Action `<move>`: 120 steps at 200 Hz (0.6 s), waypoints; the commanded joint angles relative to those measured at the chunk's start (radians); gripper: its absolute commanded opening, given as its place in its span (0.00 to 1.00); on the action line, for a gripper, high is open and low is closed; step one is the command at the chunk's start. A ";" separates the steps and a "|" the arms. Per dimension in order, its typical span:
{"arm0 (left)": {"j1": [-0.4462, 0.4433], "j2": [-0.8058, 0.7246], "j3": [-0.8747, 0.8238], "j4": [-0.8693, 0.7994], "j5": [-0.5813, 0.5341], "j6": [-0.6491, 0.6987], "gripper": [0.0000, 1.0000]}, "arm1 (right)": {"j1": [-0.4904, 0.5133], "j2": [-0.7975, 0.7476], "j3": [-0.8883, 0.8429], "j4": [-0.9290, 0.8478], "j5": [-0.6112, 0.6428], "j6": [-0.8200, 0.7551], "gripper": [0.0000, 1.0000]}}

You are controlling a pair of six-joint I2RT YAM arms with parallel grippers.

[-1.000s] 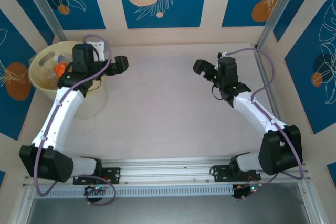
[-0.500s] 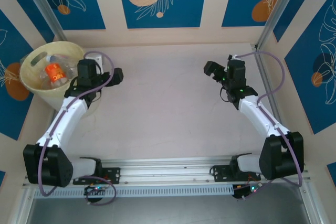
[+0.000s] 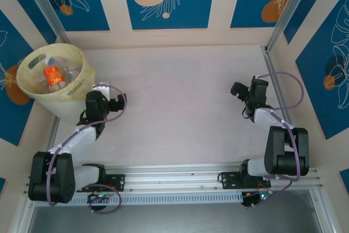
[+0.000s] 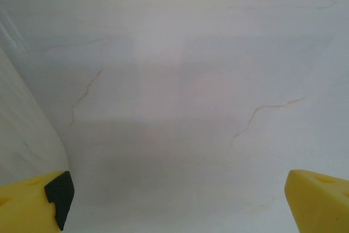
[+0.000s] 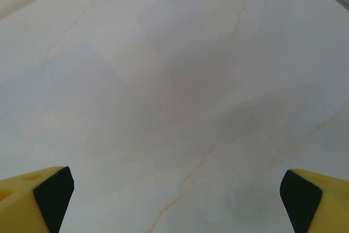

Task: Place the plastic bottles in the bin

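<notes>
Robot test cell: marble-look table (image 3: pixel 174 107), patterned blue wall panels (image 3: pixel 163 17), aluminium rail (image 3: pixel 174 175).

left tool (image 4: pixel 177 203) spread wide, pale table (image 4: pixel 180 80)

The large round pale-yellow plastic bin (image 3: pixel 62 105) stands in the far left corner of the pale marbled table (image 3: pixel 174 80). The small clear plastic bottles (image 3: pixel 54 75) lie inside the bin, heaped together. The left gripper (image 3: pixel 117 103) is just beside the bin, to its right and a little nearer to the front, above bare table. The right gripper (image 3: pixel 238 89) is well apart from it, close to the right edge of the table. The two grippers point towards the back of the table, and the middle of the table lies between them.
</notes>
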State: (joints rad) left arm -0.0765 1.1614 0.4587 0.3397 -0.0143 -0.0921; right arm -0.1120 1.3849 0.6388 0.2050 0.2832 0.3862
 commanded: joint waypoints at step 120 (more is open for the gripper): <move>-0.061 -0.219 -0.039 0.124 0.351 0.092 1.00 | -0.032 0.089 -0.088 0.316 -0.325 -0.140 1.00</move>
State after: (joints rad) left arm -0.1097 0.9524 0.4866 0.3813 0.2810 -0.0368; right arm -0.1455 1.4391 0.5880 0.4095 0.0837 0.3134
